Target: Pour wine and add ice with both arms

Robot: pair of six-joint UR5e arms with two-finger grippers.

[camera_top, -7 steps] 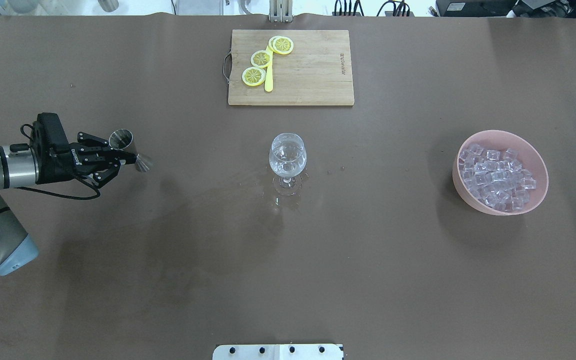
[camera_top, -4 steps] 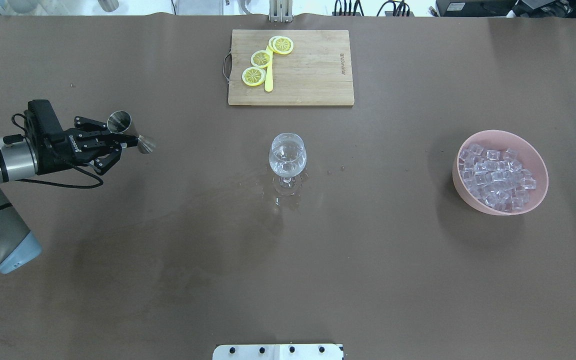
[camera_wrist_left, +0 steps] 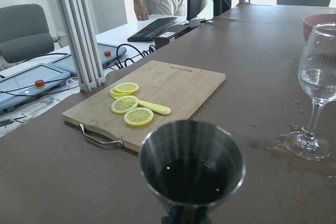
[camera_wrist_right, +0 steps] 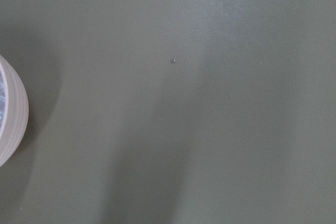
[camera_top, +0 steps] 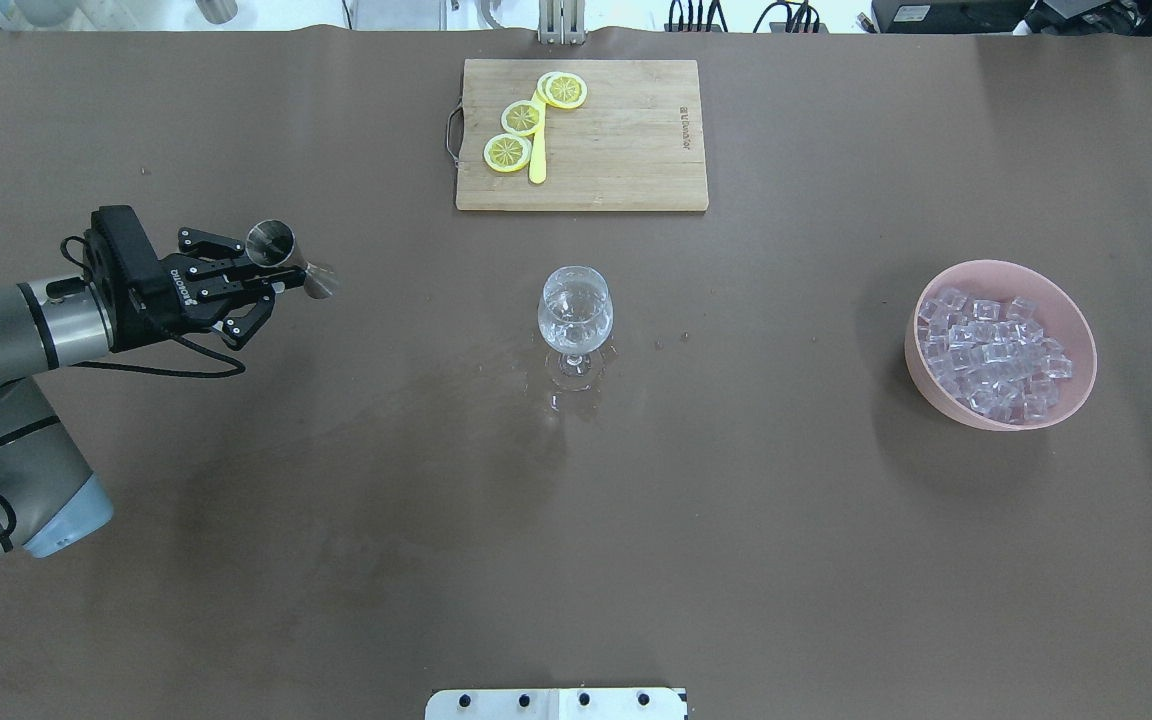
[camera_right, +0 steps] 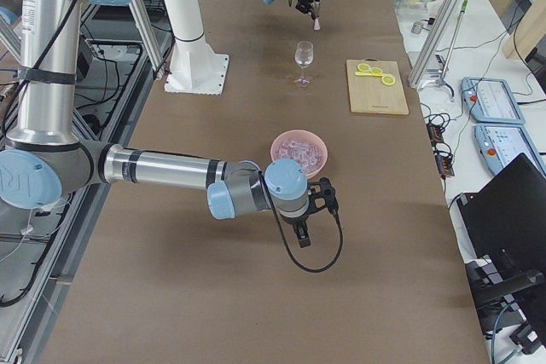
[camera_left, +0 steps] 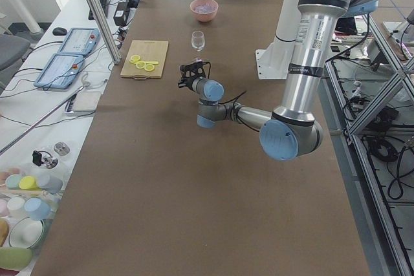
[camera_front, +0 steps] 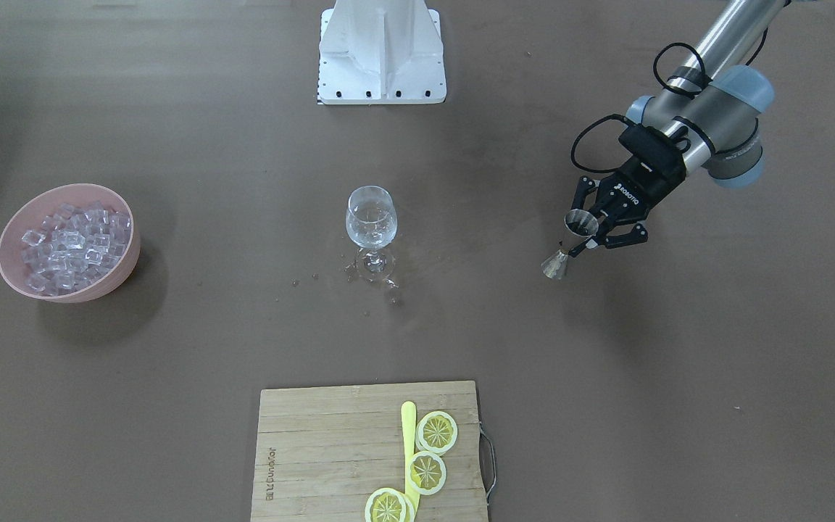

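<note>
My left gripper [camera_top: 284,276] is shut on the waist of a steel jigger [camera_top: 270,243] and holds it above the table, left of the wine glass [camera_top: 575,312]. It also shows in the front view [camera_front: 588,236]. In the left wrist view the jigger's cup [camera_wrist_left: 191,163] is upright with a dark inside. The glass holds a little clear wine [camera_top: 576,300]. The ice [camera_top: 991,350] fills a pink bowl [camera_top: 921,375] at the right. My right gripper [camera_right: 309,213] shows only in the right side view, beside the bowl; it is open.
A wooden board [camera_top: 626,150] with lemon slices [camera_top: 521,120] and a yellow knife lies at the far middle. Wet drops [camera_top: 576,395] lie around the glass foot. The white pedestal [camera_front: 383,51] stands at the robot's side. The bowl's rim shows in the right wrist view [camera_wrist_right: 8,114].
My left gripper has lifted the jigger a little and moved it slightly away from the robot and to the right. The glass, bowl and board have not moved.
</note>
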